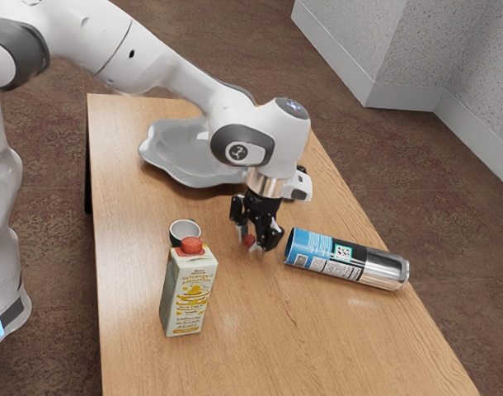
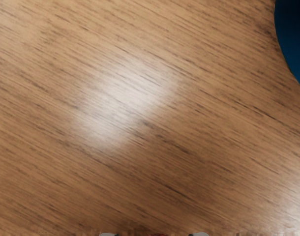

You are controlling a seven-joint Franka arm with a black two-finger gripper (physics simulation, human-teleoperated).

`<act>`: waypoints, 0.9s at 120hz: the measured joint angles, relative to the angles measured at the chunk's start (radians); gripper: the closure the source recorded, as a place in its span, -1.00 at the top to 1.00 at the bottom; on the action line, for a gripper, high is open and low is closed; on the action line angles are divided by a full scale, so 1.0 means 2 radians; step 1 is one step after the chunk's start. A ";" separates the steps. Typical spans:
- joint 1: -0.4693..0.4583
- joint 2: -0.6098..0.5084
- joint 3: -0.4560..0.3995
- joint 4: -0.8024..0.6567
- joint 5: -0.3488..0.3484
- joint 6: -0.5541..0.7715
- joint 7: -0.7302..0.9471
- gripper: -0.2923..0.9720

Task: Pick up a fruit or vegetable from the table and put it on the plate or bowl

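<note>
Gripping stage of the pick, by my reading: the black two-finger hand (image 1: 253, 243) hung low over the light-brown wooden counter (image 1: 301, 338), its fingers drawn close and clamped from two sides on a small red rounded fruit (image 1: 249, 240). Item: that fruit, plain glossy red, much smaller than anything else on the counter, largely masked by the fingers; its exact kind could not be told. Location: between the fingertips, at or just above the counter surface, whether touching could not be told, between the carton and the can. Destination: a pale grey shallow plate with a wavy rim (image 1: 171, 153), lying flat toward the counter's far end, partly behind the arm. Next move, as judged: a straight lift to clear the counter, then a carry back over the plate and a release low enough that the round fruit would not roll off the rim. Other stock: an upright yellow-and-white drink carton with a red cap (image 1: 188, 290); a small black-and-white ring-shaped cup (image 1: 184, 228) just behind it; a blue-and-silver metal can (image 1: 346, 258) on its side, just beside the hand.
</note>
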 joint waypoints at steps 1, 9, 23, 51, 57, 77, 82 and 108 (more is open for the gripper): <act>0.000 -0.002 0.000 0.001 0.000 -0.002 0.000 -0.32; 0.000 -0.018 0.000 0.004 -0.001 -0.015 -0.001 -0.32; -0.002 -0.035 0.000 0.005 -0.004 -0.035 -0.002 -0.32; 0.054 -0.072 0.001 0.005 0.004 -0.072 -0.005 -0.32; 0.072 -0.079 0.001 0.005 0.009 -0.081 -0.006 -0.32; 0.118 -0.098 0.001 0.005 0.031 -0.104 -0.007 -0.32; 0.130 -0.100 0.001 0.005 0.035 -0.109 -0.007 -0.32; 0.202 -0.103 0.001 0.014 0.055 -0.123 -0.004 -0.32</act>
